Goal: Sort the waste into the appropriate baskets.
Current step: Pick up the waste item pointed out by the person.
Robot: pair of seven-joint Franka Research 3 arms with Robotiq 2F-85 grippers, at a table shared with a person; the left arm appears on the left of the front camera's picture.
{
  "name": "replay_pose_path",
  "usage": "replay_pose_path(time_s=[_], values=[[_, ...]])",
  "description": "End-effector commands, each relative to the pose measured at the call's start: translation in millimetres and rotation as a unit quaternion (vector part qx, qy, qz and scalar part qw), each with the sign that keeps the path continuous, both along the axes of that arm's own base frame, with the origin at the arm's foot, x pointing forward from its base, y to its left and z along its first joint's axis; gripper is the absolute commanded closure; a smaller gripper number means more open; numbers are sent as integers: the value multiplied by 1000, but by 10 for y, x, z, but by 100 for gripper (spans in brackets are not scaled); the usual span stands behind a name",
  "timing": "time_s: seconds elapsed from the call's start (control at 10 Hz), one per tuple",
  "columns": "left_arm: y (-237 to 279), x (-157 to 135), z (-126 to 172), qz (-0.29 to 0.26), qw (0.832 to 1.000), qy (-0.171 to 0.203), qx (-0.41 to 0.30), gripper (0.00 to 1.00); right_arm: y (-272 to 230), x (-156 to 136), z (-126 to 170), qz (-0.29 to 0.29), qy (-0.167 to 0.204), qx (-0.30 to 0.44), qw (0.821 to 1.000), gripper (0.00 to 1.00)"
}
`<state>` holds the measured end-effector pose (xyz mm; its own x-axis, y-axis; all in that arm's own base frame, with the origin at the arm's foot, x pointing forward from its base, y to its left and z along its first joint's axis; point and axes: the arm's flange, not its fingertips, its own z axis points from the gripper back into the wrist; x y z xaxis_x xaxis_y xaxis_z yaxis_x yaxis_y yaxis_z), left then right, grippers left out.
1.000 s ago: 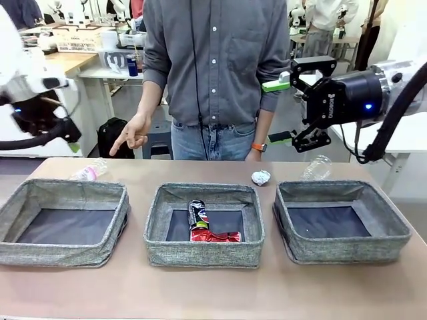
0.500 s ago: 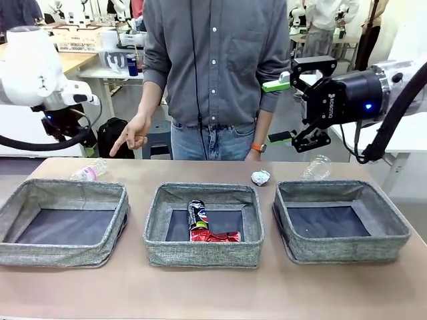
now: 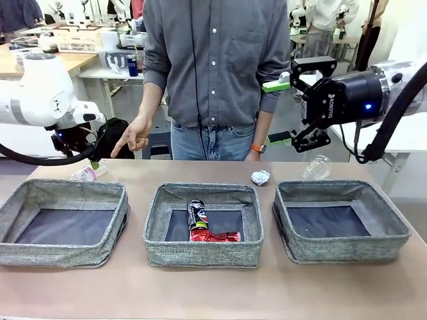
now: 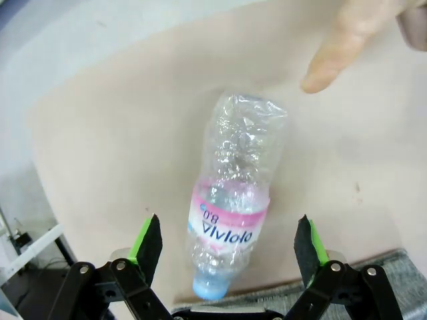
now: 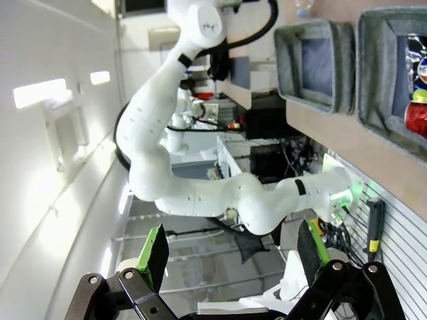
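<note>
Held the left gripper (image 4: 227, 239) low over the far-left part of the table (image 3: 213, 293), fingers wide apart and empty, straddling the left clear bottle (image 4: 233, 207). Found that bottle lying on its side just behind the left basket (image 3: 63, 253), cap toward it. Probably lined up so for a grasp across the labelled body. Pointed at the same bottle with the person's hand (image 3: 133, 139), apparently marking it as next. Parked the right gripper (image 3: 279, 112) high at far right, fingers likewise spread with nothing between them, presumably out of the way. Left the right clear bottle (image 3: 316, 168) and the silver foil ball (image 3: 261, 177) unsorted on the table, behind the right basket (image 3: 347, 250) and near it. Already lodged in the middle basket (image 3: 203, 253): the dark printed can (image 3: 197, 215) and the red drink can (image 3: 215, 235), touching.
</note>
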<state>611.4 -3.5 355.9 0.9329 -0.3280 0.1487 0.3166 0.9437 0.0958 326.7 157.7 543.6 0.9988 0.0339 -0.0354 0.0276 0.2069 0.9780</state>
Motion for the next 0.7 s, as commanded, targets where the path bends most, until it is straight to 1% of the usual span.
replay_pose_path(time_s=[0.0, 0.1, 0.5, 0.6], values=[[-23, 125, -138, 16, 1000, 7, -2, 0, 23, 5, 23, -2, -2, 12, 1000, 0], [-27, 140, -203, 18, 1000, 13, -8, 0, 23, 5, 23, -2, -2, 12, 1000, 0], [-15, 156, -256, 17, 1000, 20, -3, 0, 23, 5, 23, -2, -2, 12, 1000, 0], [-16, 174, -270, 13, 999, 41, -9, 0, 23, 5, 23, -2, -2, 12, 1000, 0]])
